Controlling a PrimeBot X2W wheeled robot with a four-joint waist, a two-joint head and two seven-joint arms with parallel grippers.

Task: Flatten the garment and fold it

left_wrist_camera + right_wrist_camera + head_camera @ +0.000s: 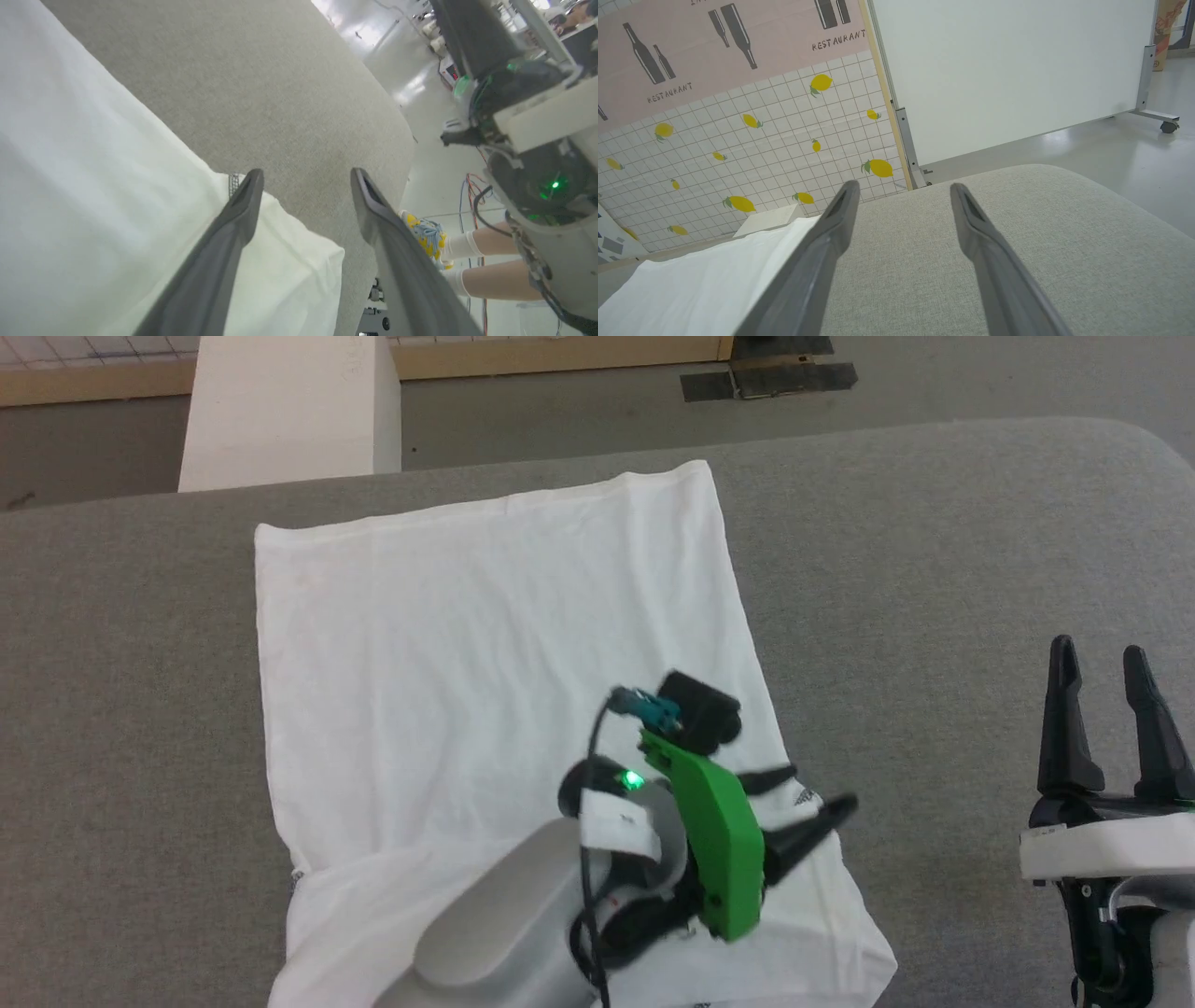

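Left hand hung wide open over the right edge of the T-shirt, gripping nothing, right hand was open and empty too, above grey bench

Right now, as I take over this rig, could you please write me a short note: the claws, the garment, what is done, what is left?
Left claw: open, holding nothing, fingers astride the right edge of the garment, towards its near end.
Right claw: open, empty, over the bare grey table, right of the garment.
Garment: spread mostly flat on the table; a layer lies folded over at its near end.
Done: the flattening, it seems, and perhaps a first fold.
Left: the rest of the folding; I cannot tell how many folds are made.
Note: a person's foot is beside the table.
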